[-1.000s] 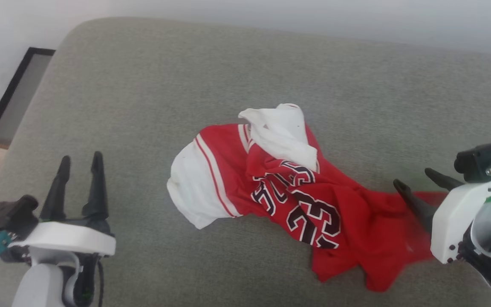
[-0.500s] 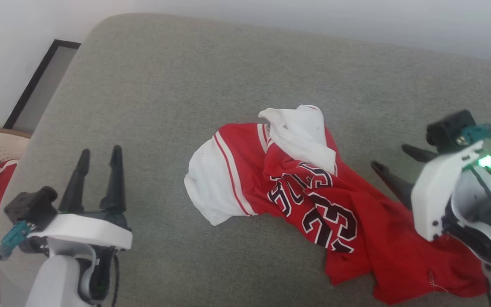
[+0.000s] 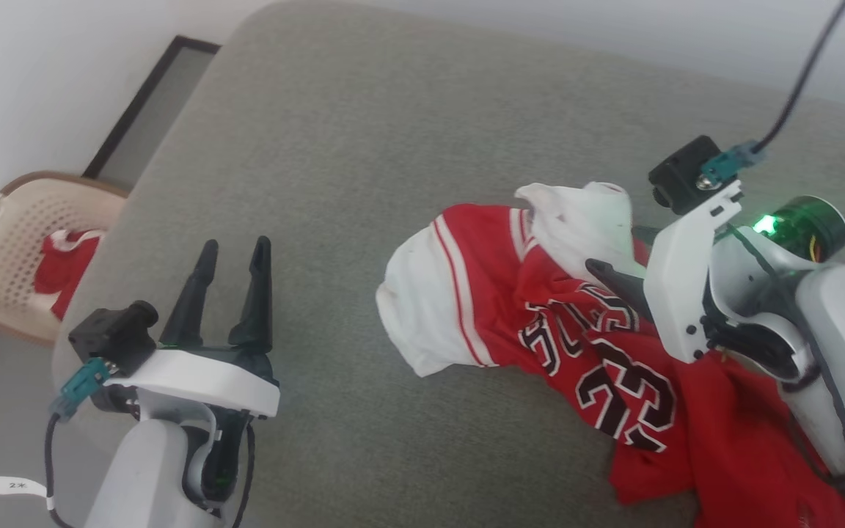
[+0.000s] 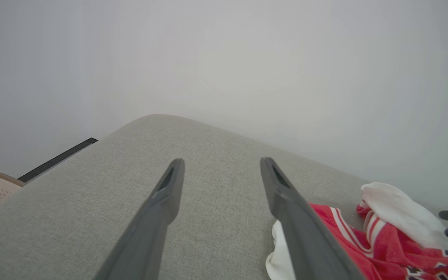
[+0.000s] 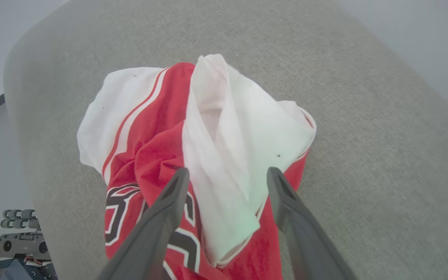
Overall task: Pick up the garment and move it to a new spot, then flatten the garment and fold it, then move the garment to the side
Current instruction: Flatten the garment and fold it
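On grey cushion (image 3: 364,147): garment (image 3: 488,293) crumpled, red, white panel, dark numerals; left pincer (image 3: 236,246), right pincer (image 5: 227,171) both spread, empty.

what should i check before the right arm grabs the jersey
1. right gripper open: ok.
2. white fold of the garment lies between its fingers in the right wrist view: ok.
3. Fingertips low enough to touch fabric: cannot tell.
4. left gripper open, off the garment, over bare grey cushion: ok.
5. Garment gripped by either gripper: not ok, nothing gripped yet.
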### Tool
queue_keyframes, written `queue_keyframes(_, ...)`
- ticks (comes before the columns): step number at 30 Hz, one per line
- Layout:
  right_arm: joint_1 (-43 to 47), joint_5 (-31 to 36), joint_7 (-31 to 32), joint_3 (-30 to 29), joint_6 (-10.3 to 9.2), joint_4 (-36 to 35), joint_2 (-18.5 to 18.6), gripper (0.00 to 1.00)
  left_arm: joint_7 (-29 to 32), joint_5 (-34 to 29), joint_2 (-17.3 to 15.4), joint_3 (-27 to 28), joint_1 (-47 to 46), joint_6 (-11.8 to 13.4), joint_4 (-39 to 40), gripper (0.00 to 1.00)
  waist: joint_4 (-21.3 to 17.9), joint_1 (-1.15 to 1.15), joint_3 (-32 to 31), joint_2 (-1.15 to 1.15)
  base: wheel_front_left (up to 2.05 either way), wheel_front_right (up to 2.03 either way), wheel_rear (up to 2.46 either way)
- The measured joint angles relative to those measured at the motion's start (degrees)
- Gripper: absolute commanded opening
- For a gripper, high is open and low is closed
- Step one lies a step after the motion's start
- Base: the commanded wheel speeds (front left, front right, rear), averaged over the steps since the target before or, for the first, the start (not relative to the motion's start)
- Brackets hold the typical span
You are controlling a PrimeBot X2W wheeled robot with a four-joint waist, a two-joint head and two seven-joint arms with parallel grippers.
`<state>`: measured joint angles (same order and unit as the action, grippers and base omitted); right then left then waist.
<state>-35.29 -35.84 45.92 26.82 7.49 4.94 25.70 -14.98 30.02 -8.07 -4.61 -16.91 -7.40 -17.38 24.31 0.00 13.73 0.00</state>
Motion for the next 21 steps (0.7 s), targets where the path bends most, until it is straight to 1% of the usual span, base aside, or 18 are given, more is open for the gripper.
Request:
queue_keyframes(5, -2.6, -1.7, 1.2, 3.8, 0.00, 5.2, 0.1, 1.00, 0.0, 0.7, 0.5, -0.7, -0.8, 0.0, -0.4, 1.00, 2.1, 0.00, 0.9, 0.00, 0.00, 0.00, 0.00)
queue_keyframes(8, -4.0, -2.2, 0.7, 5.9, 0.00, 7.8, 0.6, 1.00, 0.0, 0.9, 0.9, -0.9, -1.1, 0.0, -0.6, 1.00, 3.0, 0.00, 1.6, 0.00, 0.00, 0.00, 0.00)
queue_keyframes(9, -4.5, -2.2, 0.4, 7.1, 0.00, 8.3, 1.1, 0.70, 0.0, 1.1, 0.9, -1.0, -1.2, 0.0, -0.7, 1.00, 3.2, 0.00, 1.9, 0.00, 0.00, 0.00, 0.00)
queue_keyframes(10, -4.5, -2.2, 0.4, 7.1, 0.00, 8.3, 1.1, 0.00, 0.0, 1.1, 0.9, -1.0, -1.2, 0.0, -0.7, 1.00, 3.2, 0.00, 1.9, 0.00, 0.00, 0.00, 0.00)
queue_keyframes(16, -7.3, -4.2, -3.5, 8.9, 0.00, 10.5, 1.8, 0.00, 0.0, 1.1, 1.0, -0.8, -1.8, 0.0, -0.9, 1.00, 3.5, 0.00, 2.7, 0.00, 0.00, 0.00, 0.00)
queue_keyframes(21, -8.4, -5.7, -5.6, 7.2, 0.00, 9.9, 3.8, 0.00, 0.0, 0.8, 0.5, 0.1, -1.8, 0.0, -0.7, 1.00, 2.4, 0.00, 2.5, 0.00, 0.00, 0.00, 0.00)
